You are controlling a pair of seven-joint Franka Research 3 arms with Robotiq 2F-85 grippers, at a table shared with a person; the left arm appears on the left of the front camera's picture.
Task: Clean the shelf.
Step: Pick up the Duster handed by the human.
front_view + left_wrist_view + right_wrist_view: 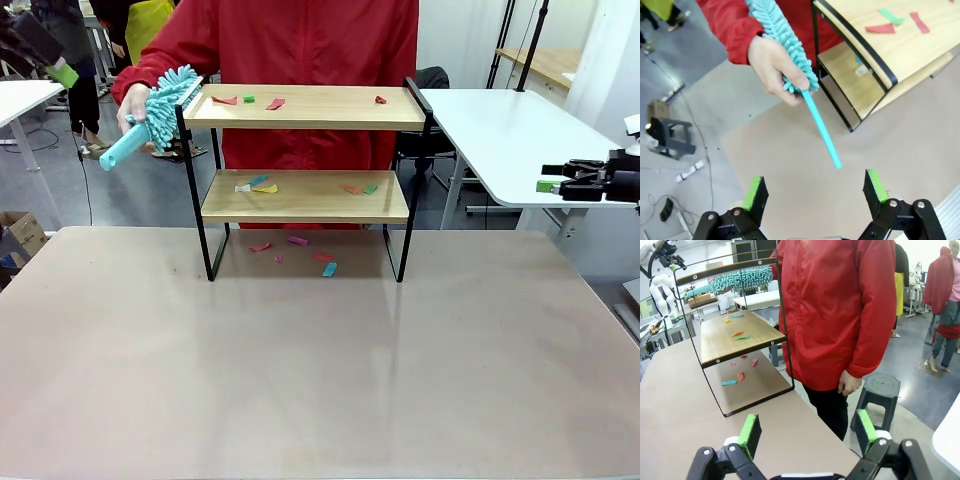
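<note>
At the table's far edge, middle: shelf (197, 190), two wooden boards in a black frame, upright on the table (320, 380), with a person in a red jacket (300, 40) standing right behind it.

Contents, top board (320, 112): four paper scraps (249, 99). Red, green and red lie toward the shelf's left end, and one red lies near its right end.

Contents, lower board (305, 200): a blue, white and yellow cluster (258, 185) left of the middle. An orange and green pair (360, 188) lies right of the middle.

Under the shelf, on the table between its legs: loose bits (329, 269) in pink, purple, red and teal.

At the shelf's left end, top-board level: teal duster (170, 95), fluffy head against the side rail, handle pointing away from the shelf. The person's hand (133, 118) is clenched around it where head meets handle.

Beyond the shelf's right end: the person's other hand (850, 385) hangs with fingers loosely curled, holding nothing.

Off the shelf's left end: left gripper (815, 189), jaws wide apart and empty, with the duster's handle tip just ahead of them.

Well off the shelf's right end: right gripper (807, 432), jaws spread, empty.
</note>
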